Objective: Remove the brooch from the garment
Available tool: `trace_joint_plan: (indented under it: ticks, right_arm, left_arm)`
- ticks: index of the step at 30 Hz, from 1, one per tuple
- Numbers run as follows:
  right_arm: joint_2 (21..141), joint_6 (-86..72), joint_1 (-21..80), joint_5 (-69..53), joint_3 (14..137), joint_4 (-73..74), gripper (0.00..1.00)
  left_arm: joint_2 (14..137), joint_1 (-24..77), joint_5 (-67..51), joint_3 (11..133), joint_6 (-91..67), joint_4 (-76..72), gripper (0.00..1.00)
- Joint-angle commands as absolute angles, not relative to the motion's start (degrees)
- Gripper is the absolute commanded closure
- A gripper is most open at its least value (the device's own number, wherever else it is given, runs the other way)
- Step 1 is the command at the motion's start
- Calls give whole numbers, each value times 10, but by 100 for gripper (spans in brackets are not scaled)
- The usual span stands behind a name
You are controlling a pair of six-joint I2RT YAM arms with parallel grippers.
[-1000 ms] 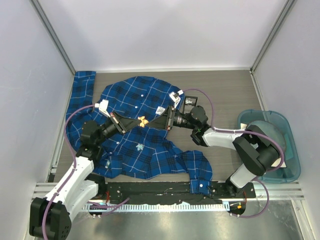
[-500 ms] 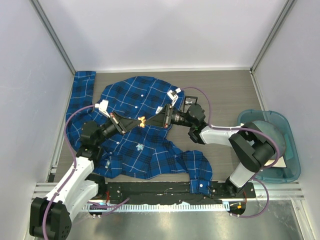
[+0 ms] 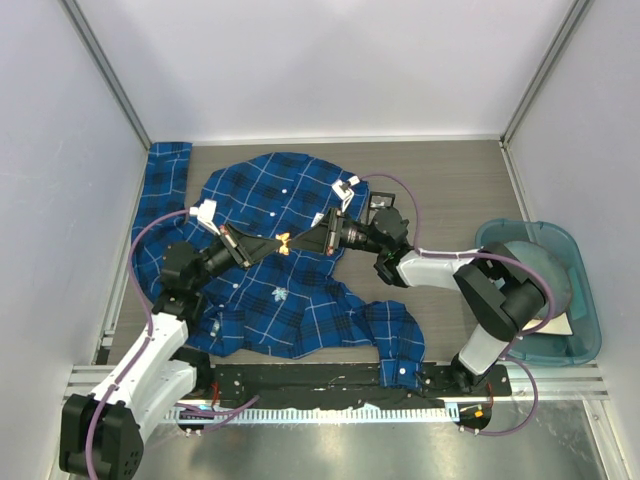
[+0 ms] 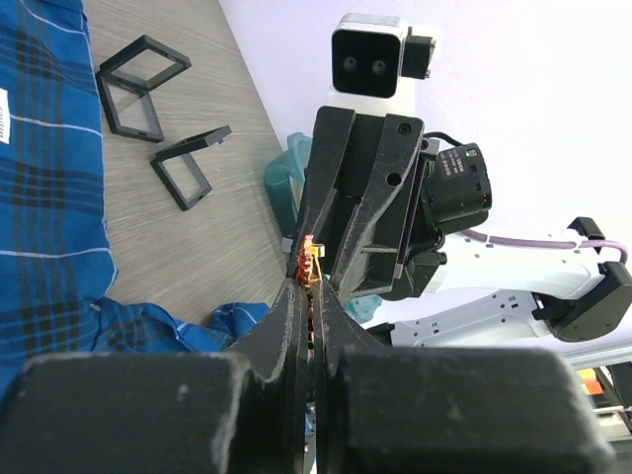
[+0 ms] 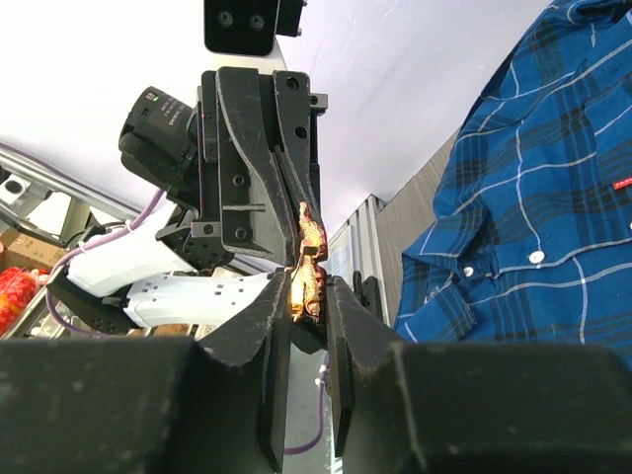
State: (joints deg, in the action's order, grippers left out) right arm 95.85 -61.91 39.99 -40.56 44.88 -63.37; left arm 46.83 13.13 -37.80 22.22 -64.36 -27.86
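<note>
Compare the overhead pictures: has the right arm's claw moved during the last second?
Yes. The right claw has slid left, further from the translucent teal plastic bin and closer to the left claw.

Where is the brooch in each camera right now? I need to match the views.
Top external: the brooch is left of centre, between the left gripper and the right gripper, over the garment.
Left wrist: the brooch is at centre, at that camera's own fingertips.
Right wrist: the brooch is just left of centre, between that camera's own fingertips.
Shared landmark: the garment's blue plaid shows in all three views.
</note>
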Motion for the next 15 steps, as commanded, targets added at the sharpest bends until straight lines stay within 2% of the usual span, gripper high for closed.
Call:
trace_joint_plan:
  ticks: [1,11,15]
  right_arm:
    - [959,-611,410,-397,472,-649,78]
    - [931,-549,424,-351,466,-565,82]
    - [908,-515,432,-317,456,-527,82]
  left_arm:
    - [468,132,-394,225,-646,-311,100]
    - [459,132,-387,236,-642,-287,100]
    - [443,132,-368,253,-624,-223,100]
